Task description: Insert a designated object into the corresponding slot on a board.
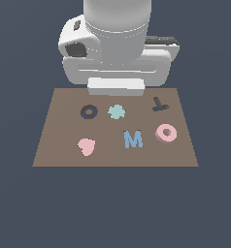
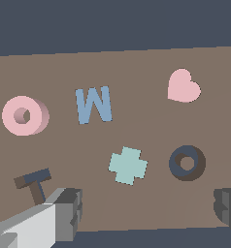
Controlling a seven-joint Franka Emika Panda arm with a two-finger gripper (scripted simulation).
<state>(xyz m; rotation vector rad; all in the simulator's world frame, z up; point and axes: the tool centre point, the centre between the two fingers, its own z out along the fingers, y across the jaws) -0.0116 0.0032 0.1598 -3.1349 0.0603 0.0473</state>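
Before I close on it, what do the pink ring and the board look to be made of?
Pink ring: looks like matte, rigid plastic or foam; flat colour, no shine, thick soft-shaded edge. Board: uniform matte brown, with no grain or gloss, so wood or card is only a guess. Both are simulator renders, so the material stays open.

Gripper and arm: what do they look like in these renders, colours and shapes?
The arm is a fat white cylinder on a rounded white-grey hand block with dark side recesses. The gripper has a light grey body and dark grey blocky fingertips. No cables or markings show.
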